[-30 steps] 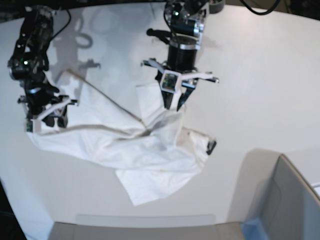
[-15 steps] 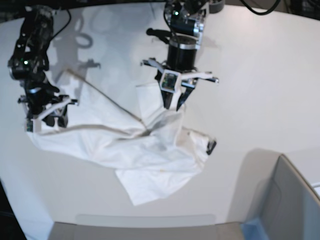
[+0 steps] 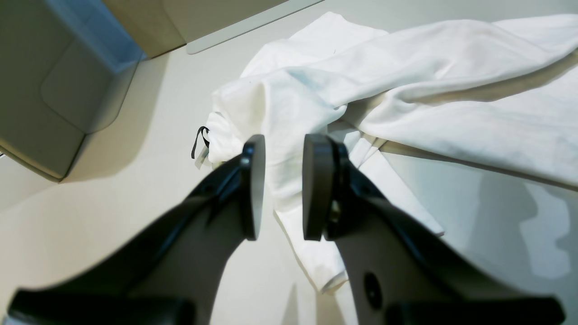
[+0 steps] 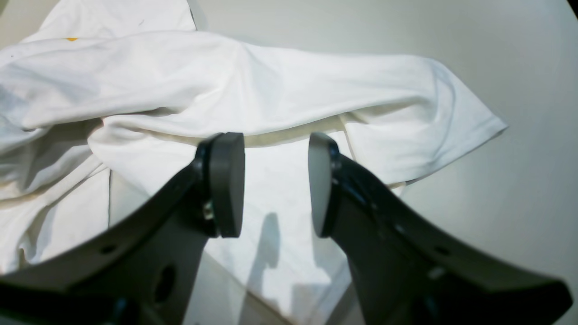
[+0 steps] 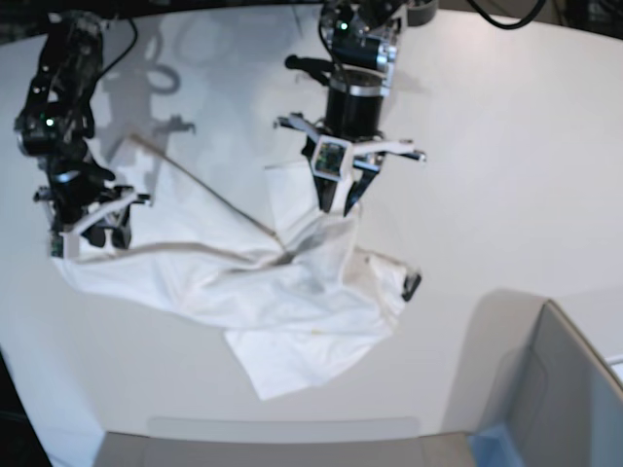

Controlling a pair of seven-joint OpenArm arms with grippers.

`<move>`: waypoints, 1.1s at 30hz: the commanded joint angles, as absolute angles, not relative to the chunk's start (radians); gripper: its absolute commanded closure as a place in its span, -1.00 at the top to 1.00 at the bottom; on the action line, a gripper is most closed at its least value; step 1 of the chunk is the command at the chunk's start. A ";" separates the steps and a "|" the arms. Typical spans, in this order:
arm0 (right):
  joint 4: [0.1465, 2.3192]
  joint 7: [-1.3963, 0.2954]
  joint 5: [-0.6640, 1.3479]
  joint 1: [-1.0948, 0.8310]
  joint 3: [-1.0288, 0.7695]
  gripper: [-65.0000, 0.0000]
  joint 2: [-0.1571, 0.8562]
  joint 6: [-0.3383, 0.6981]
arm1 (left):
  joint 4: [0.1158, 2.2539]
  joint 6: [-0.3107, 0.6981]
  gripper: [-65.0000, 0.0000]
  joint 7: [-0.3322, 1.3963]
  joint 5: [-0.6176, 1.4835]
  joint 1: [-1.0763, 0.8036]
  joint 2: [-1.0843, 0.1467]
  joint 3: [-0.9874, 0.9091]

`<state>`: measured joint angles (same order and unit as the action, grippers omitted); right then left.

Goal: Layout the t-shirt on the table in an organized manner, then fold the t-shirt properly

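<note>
The white table (image 5: 506, 146) fills nearly the whole base view, its curved far edge running along the top against a dark background; a grey bin-like box (image 5: 569, 389) stands at about 4 o'clock, its corner also showing at the upper left of the left wrist view. The t-shirt (image 5: 263, 282) lies crumpled and unfolded on the table at roughly 8 o'clock from the middle of the base view, in ridges and folds with one flap spread toward 6 o'clock and a small black tag (image 5: 412, 285) at its 3 o'clock end. The left gripper (image 5: 336, 202) points down at the shirt's 12 o'clock edge; in its wrist view the jaws stand partly apart with a narrow gap, a band of white cloth running below and between them (whether the pads actually touch it I cannot tell). The right gripper (image 5: 92, 233) is at the shirt's 9 o'clock end; in its wrist view the jaws are parted somewhat wider, over a flat patch of cloth just short of a raised fold, with nothing pinched between the pads.
</note>
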<state>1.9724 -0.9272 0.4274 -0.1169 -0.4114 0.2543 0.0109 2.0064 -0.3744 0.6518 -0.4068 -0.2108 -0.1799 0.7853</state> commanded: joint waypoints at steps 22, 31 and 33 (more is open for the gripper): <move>1.991 -0.905 0.435 -0.102 -0.415 -0.26 0.269 0.016 | 2.028 -0.384 -0.53 0.622 -0.424 -0.209 -0.173 0.785; 1.991 -0.905 0.435 -0.102 -0.415 -0.26 0.269 0.016 | 2.028 -0.384 -0.53 0.622 -0.424 -0.211 -0.173 0.785; 1.991 -0.905 0.435 -0.102 -0.415 -0.26 0.269 0.016 | 2.028 -0.384 -0.53 0.622 -0.424 -0.219 -0.173 0.786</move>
<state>1.9724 -0.9272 0.4274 -0.1162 -0.4114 0.2554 0.0109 2.0064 -0.3744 0.6491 -0.4068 -0.2165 -0.1799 0.7853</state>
